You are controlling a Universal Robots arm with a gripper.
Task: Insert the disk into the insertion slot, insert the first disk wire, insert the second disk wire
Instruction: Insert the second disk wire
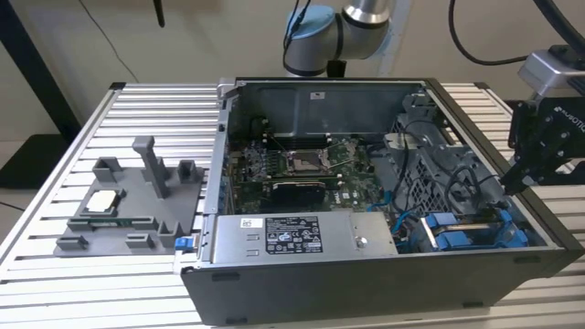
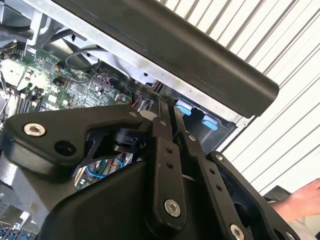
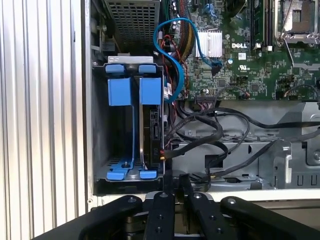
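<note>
Fingers (image 2: 162,150) of the gripper (image 1: 514,184) are closed on something thin, likely a black wire, hanging by the case wall (image 1: 557,243) on the exterior view's right. The disk (image 3: 151,125) already stands on edge in its slot beside another blue frame (image 3: 120,92), so the wire steps seem in hand. Whether the black wires (image 3: 200,132) are plugged in I cannot tell. The fingers seem to have closed on one of them already, in a tight, cable-crowded corner.

Arm (image 1: 320,41): silver tube, grey joints w/ pale-blue caps, black cables. Gripper (image 2: 170,106): matte black, silver hex screws.
</note>
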